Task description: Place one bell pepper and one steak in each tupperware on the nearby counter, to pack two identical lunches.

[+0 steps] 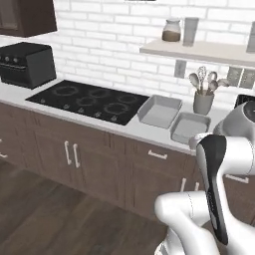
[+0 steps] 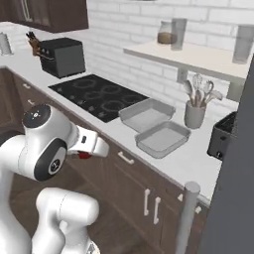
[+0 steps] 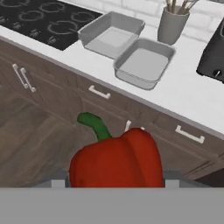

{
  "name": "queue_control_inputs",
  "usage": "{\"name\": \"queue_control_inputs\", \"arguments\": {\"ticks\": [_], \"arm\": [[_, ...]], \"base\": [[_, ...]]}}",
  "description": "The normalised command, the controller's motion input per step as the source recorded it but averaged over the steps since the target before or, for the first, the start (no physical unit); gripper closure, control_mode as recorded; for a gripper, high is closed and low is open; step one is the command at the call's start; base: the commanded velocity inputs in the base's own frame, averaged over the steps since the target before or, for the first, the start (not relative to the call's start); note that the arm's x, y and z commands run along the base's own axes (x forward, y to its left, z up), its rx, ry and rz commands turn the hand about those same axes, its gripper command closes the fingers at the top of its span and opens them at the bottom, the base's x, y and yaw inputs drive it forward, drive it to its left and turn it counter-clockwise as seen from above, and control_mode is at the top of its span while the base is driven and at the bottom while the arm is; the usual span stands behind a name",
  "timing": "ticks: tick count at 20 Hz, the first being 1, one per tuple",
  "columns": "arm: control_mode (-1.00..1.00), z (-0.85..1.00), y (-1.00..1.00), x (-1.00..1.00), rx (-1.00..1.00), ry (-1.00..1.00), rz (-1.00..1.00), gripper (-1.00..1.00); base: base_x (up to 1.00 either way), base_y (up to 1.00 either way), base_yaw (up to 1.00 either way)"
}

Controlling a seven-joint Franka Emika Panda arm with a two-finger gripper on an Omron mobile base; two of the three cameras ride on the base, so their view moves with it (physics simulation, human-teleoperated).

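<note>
Hand view: a red bell pepper with a curved green stem fills the lower centre, held close in front of the camera, over the wood floor and short of the cabinet fronts. The fingers themselves are hidden behind the pepper and the lower edge, so whether they pinch it cannot be told directly; a sliver of red at the hand in the right base view agrees with the pepper being carried there.

On the white table stand two light-grey tupperware containers, side by side and touching or nearly so at one corner. The far tupperware lies just beside the black stovetop; the near tupperware lies closer to the table's front edge, near a grey utensil holder with spoons and a whisk. Both containers show bare floors, with nothing in them. A dark toaster stands to the right of the near container, apart from it.

Left base view: the same pair appear as far tupperware and near tupperware, between the stovetop and the utensil holder. A black oven sits at the table's far left. A wall shelf above carries a jar.
</note>
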Motion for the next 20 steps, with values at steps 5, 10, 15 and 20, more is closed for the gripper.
{"name": "queue_control_inputs", "arguments": {"ticks": [5,10,15,20], "arm": [[1.0,0.0,0.0,0.0,0.0,0.0,0.0,1.0],[1.0,0.0,0.0,0.0,0.0,0.0,0.0,1.0],[1.0,0.0,0.0,0.0,0.0,0.0,0.0,1.0],[1.0,0.0,0.0,0.0,0.0,0.0,0.0,1.0]], "base": [[0.65,0.42,-0.69],[0.59,0.23,-0.65],[0.99,0.15,-0.47],[0.46,0.55,-0.17]]}}
